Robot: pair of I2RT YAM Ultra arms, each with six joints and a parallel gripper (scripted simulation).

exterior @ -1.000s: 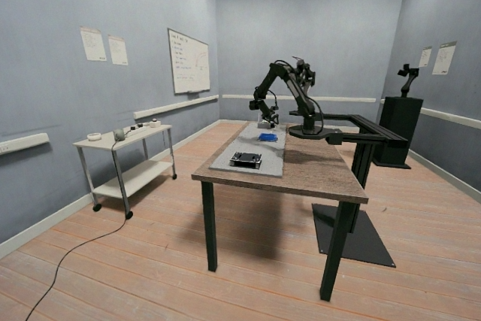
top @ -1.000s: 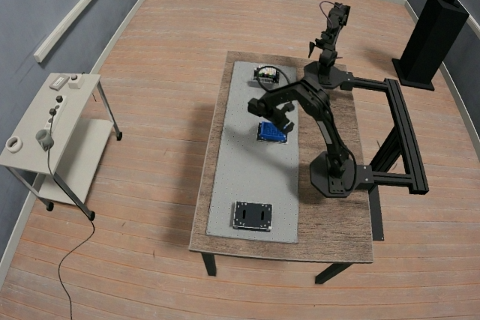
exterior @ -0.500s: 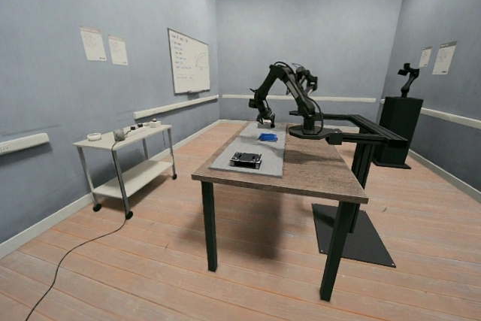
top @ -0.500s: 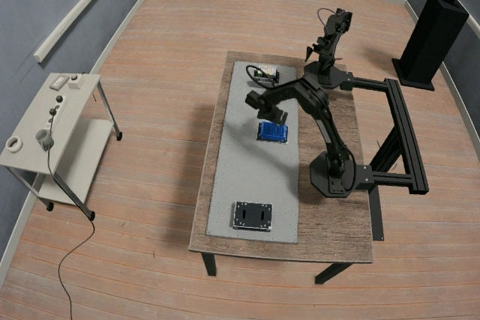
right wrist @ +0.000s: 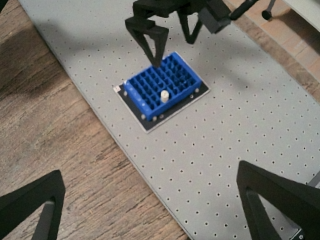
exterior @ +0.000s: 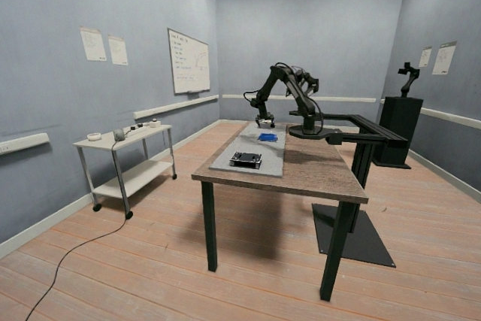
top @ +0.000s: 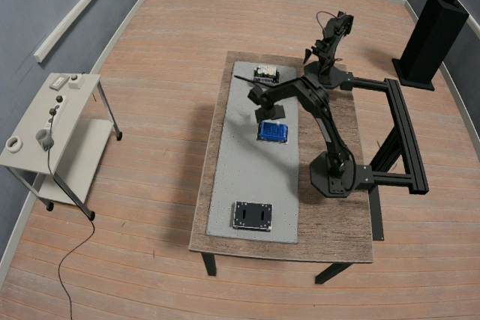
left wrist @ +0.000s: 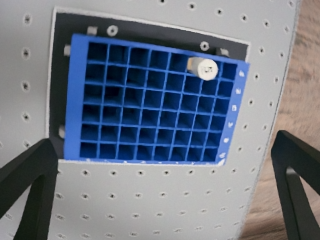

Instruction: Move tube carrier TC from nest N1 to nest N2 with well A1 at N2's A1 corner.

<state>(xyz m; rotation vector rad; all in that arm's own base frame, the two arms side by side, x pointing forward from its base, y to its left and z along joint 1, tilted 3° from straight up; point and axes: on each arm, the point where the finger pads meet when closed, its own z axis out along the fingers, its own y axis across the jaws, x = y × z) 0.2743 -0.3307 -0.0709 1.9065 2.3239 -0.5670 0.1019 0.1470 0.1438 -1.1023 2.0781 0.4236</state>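
Note:
The blue tube carrier TC (top: 273,131) sits in the black transfer nest N1 (left wrist: 59,34) on the grey perforated mat. It also shows in the left wrist view (left wrist: 155,108) and the right wrist view (right wrist: 164,87). One white vial (left wrist: 202,67) stands in a well near one corner. My left gripper (top: 270,112) hangs open just above TC and beside it, and touches nothing; its fingers show in the right wrist view (right wrist: 170,39). My right gripper (top: 311,52) is open and empty, raised high over its base. The raised nest N2 (top: 252,216) stands empty at the mat's near end.
The vial rack R1 (top: 266,72) with its vials stands at the mat's far end, close behind the left arm's wrist. A thin dark pointed part of that wrist shows next to it. A black frame (top: 403,134) joins the two arm bases on the table's right.

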